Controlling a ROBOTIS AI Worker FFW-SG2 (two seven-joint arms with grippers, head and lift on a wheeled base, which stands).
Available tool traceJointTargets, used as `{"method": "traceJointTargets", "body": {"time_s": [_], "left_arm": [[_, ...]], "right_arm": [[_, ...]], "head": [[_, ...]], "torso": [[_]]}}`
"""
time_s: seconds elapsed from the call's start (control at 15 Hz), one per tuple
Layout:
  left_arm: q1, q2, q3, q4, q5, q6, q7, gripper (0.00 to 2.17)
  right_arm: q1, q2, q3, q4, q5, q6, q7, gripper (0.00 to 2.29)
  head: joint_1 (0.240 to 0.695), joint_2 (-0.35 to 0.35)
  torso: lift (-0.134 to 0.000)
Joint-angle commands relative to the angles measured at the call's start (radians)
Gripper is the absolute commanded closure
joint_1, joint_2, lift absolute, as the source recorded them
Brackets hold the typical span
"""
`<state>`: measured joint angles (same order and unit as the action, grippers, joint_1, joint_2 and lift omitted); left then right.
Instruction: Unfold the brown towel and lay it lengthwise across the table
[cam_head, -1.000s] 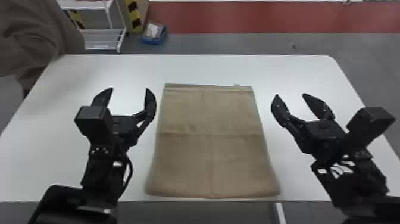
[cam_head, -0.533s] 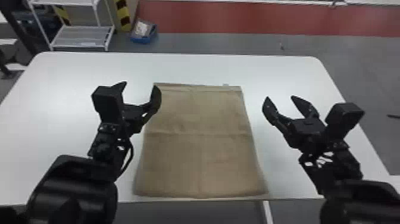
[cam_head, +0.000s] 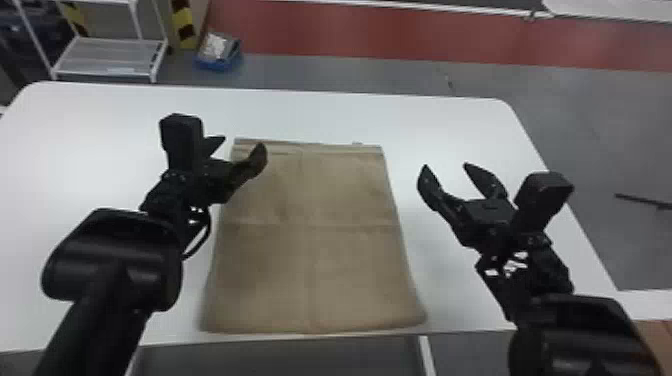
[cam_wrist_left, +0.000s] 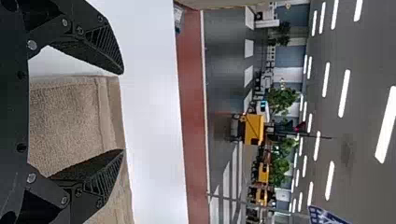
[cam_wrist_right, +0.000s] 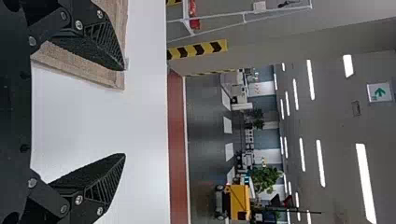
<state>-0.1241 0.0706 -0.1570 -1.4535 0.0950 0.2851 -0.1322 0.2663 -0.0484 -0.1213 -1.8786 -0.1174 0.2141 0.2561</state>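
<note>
Brown towel flat, folded, mid tabletop, near edge by the front. L hand open above its far L corner; R hand open off its R side. Should be light, floppy; pinch top layer at far corners, tho layers hard to tell apart.

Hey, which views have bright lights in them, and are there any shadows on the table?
Left wrist view: ceiling lights glow as white strips; right wrist view: similar bright strips overhead; head view: faint, soft shading on the white table beside the towel.
</note>
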Motion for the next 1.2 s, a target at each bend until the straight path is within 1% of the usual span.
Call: {"method": "traceJointTargets", "body": {"time_s": [0.0,0.07,0.2,0.27,0.4,0.67,0.73,0.8,0.93,1.13], "left_arm": [[-0.048,-0.002,0.001,0.058,-0.006,0.027,-0.006,0.33],[-0.063,-0.002,0.001,0.078,-0.011,0.061,-0.006,0.33],[-0.072,-0.003,-0.001,0.078,-0.012,0.073,-0.006,0.33],[-0.081,-0.003,0.001,0.087,-0.015,0.113,-0.006,0.33],[-0.103,-0.002,0.001,0.107,-0.018,0.15,-0.007,0.42],[-0.118,-0.002,0.005,0.128,-0.023,0.162,-0.018,0.42],[-0.118,-0.002,0.005,0.131,-0.023,0.159,-0.018,0.48],[-0.118,-0.002,0.005,0.131,-0.023,0.162,-0.018,0.63],[-0.118,-0.002,0.007,0.131,-0.026,0.162,-0.018,0.73],[-0.115,-0.002,0.005,0.131,-0.029,0.162,-0.018,0.73]], "right_arm": [[-0.004,-0.001,0.009,0.003,0.008,0.0,0.0,0.26],[-0.009,0.001,0.009,0.007,0.008,0.0,0.0,0.26],[-0.013,0.001,0.014,0.009,0.008,0.0,0.0,0.26],[-0.018,0.001,0.017,0.01,0.01,0.0,0.0,0.26],[-0.019,0.001,0.022,0.013,0.012,-0.003,0.0,0.26],[-0.024,0.001,0.026,0.016,0.015,-0.003,0.0,0.26],[-0.026,0.001,0.028,0.016,0.015,-0.003,0.0,0.26],[-0.026,0.001,0.028,0.016,0.015,-0.003,0.0,0.26],[-0.026,0.001,0.026,0.016,0.016,-0.003,0.0,0.26],[-0.027,0.001,0.028,0.019,0.015,-0.003,0.0,0.26]], "head": [[0.695,-0.109],[0.695,-0.106],[0.695,-0.1],[0.695,-0.098],[0.695,-0.095],[0.695,-0.083],[0.695,-0.082],[0.695,-0.081],[0.695,-0.08],[0.695,-0.079]], "torso": [[-0.122],[-0.122],[-0.122],[-0.122],[-0.122],[-0.122],[-0.122],[-0.122],[-0.122],[-0.122]]}}
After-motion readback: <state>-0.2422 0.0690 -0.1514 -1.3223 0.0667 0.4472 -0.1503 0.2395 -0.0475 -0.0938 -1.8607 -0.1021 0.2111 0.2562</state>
